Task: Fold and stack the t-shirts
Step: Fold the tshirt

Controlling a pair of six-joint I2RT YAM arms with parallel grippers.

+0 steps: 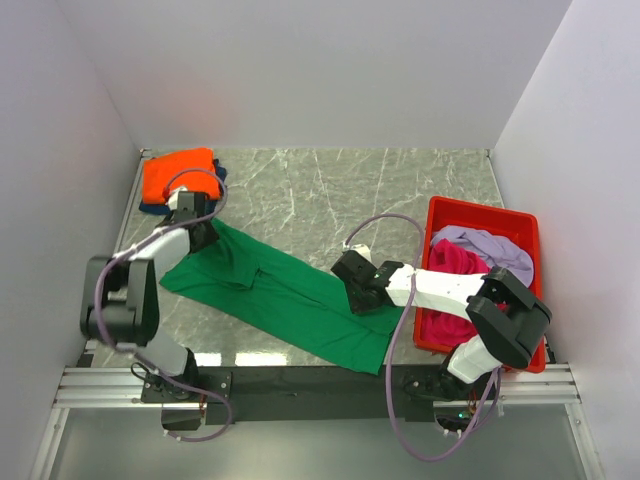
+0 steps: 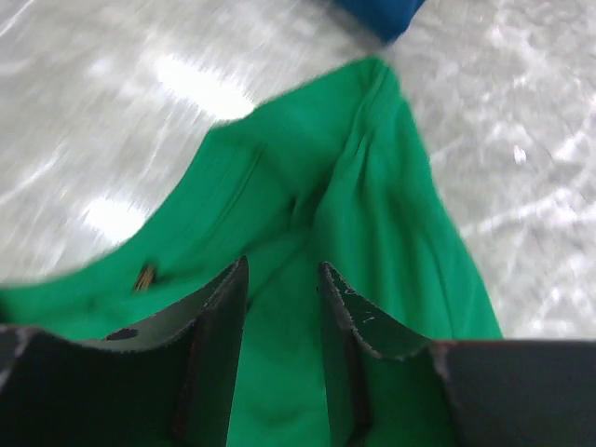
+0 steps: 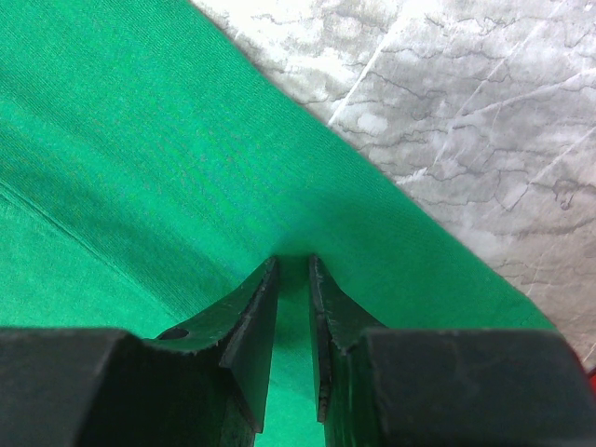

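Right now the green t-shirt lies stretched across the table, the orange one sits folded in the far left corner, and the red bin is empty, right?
Not quite: the top external view shows the red bin holding a pale lilac t-shirt and a magenta t-shirt. The green t-shirt and orange t-shirt are as you said.

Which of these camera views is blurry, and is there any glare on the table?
Left wrist view: motion-blurred, the table smeared with white glare patches, the green t-shirt soft. Right wrist view: sharp, marble veins crisp. Top view: evenly lit, faint glare at the table's near edge.
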